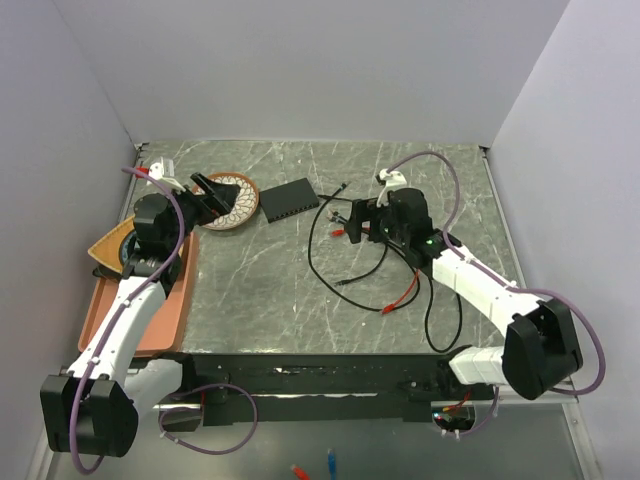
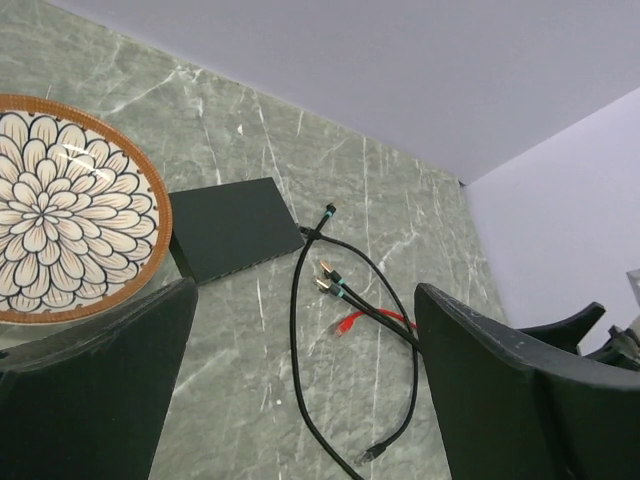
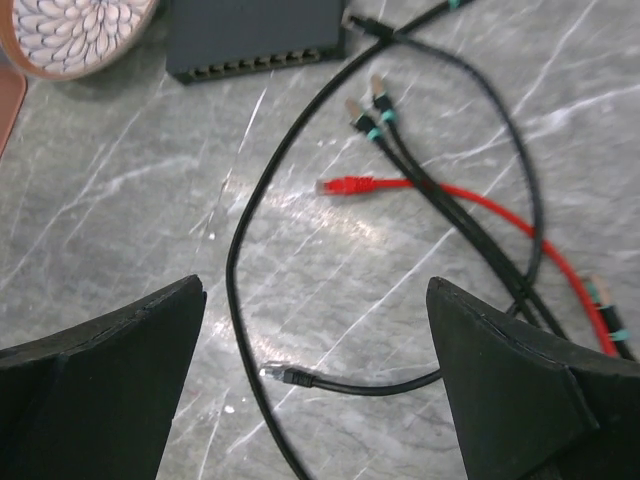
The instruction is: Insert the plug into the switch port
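Observation:
The switch (image 1: pixel 290 199) is a flat black box lying at the table's back centre, with its row of sockets facing the near side (image 3: pixel 255 62); it also shows in the left wrist view (image 2: pixel 232 228). A black cable loops across the table and ends in a clear-tipped plug (image 3: pixel 285 375), which shows in the other views (image 1: pixel 343 283) (image 2: pixel 375 452). My right gripper (image 1: pixel 342 222) (image 3: pixel 316 290) is open and empty, hovering above that plug. My left gripper (image 1: pixel 215 197) (image 2: pixel 305 292) is open and empty, above the dish's edge, left of the switch.
A round flower-patterned dish (image 1: pixel 232 200) sits just left of the switch. A red cable with a red plug (image 3: pixel 345 186) and two black cables with gold plugs (image 3: pixel 365 105) lie tangled by the black loop. An orange tray (image 1: pixel 165 320) lies along the left edge. Walls enclose three sides.

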Robot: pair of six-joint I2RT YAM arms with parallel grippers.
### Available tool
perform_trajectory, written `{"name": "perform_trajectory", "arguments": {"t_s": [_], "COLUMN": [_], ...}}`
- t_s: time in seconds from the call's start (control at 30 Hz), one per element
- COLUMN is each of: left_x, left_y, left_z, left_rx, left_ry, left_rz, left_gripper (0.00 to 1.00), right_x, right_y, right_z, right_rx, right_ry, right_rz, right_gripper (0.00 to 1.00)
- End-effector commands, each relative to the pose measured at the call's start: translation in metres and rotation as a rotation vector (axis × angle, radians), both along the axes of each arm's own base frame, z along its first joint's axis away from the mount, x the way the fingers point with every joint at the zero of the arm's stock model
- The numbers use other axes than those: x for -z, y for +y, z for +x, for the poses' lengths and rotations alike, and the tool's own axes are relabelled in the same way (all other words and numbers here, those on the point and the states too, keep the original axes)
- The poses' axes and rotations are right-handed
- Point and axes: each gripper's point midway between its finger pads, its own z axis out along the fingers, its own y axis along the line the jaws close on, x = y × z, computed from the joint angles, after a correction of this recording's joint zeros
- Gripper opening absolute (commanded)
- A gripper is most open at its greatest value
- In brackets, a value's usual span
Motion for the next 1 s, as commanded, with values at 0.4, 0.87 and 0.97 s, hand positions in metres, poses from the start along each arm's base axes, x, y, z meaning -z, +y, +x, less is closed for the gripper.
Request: {"name": "perform_trajectory", "arguments": {"t_s": [0.4,0.87,0.97], "left_x": [-0.024,-0.020,-0.023], "left_y": [-0.031,-0.051,-0.052], "left_z": [-0.003,-0.007,-0.008], "left_rx": [0.185,0.326,0.337], "left_ry": [-0.075,-0.064,-0.080], "left_rz": [-0.068,-0.078,-0.075], "left_gripper": [0.96,0.96,0.96], "right_x": [0.017,0.074,0.073], "right_y": [-0.001,-0.004,-0.009], "right_z": [0.049,0.135,0.152], "right_rx": [0.075,0.165,0.188], "right_ry": [0.071,0.262,0.291], "right_rz": [-0.188,-0.449,-0.402], "right_gripper": [0.99,0.99,0.99]}}
